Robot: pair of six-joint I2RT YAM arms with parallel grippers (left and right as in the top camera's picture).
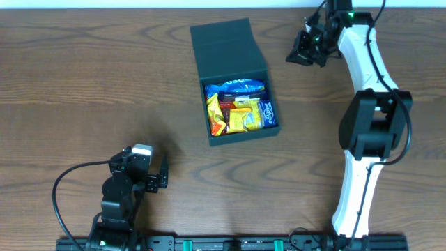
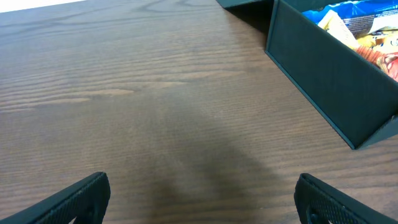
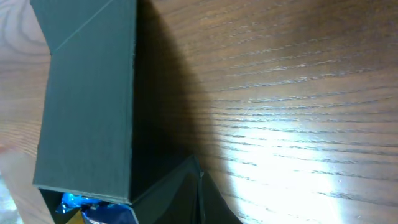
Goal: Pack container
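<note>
The container is a dark teal-black box in the middle of the table. Its flap lid stands open, tilted back. Several snack packets, blue, yellow and red, fill the inside. My right gripper hovers just right of the lid, shut with nothing in it. In the right wrist view its closed fingertips point along the lid. My left gripper is open near the front left, well away from the box. The left wrist view has the container's wall at upper right and bare wood between the fingers.
A brown wood-grain table surrounds the box. A black cable loops beside the left arm's base. The white right arm stretches along the right side of the table.
</note>
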